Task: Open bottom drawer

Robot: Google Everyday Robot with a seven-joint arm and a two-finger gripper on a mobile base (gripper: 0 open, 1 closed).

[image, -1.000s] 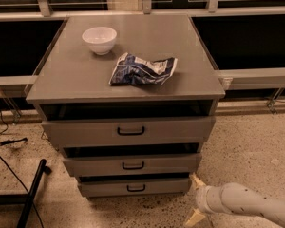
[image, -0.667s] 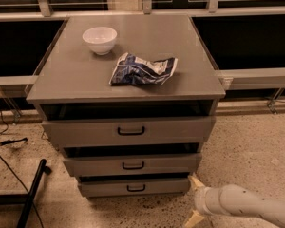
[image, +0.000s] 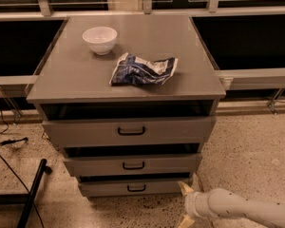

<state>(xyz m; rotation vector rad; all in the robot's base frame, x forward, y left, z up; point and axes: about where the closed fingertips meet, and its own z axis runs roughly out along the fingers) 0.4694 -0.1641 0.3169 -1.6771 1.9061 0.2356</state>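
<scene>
The bottom drawer (image: 109, 188) is the lowest and narrowest-looking of three grey drawer fronts, with a small black bar handle (image: 136, 188). It looks closed or nearly so. My gripper (image: 184, 204) is low by the floor, just right of the bottom drawer's right end, on a white arm coming in from the lower right. Its two yellowish fingertips (image: 184, 188) are spread apart and hold nothing. It is well right of the handle and does not touch it.
The middle drawer (image: 95, 165) and top drawer (image: 76, 133) sit above, each with a black handle. On the cabinet top (image: 76, 75) are a white bowl (image: 100, 39) and a crumpled blue chip bag (image: 142, 70). A black pole (image: 32, 194) and cables lie on the floor at left.
My gripper has shifted slightly left and down, closer to the bottom drawer's right end. The drawers and the things on top have not moved.
</scene>
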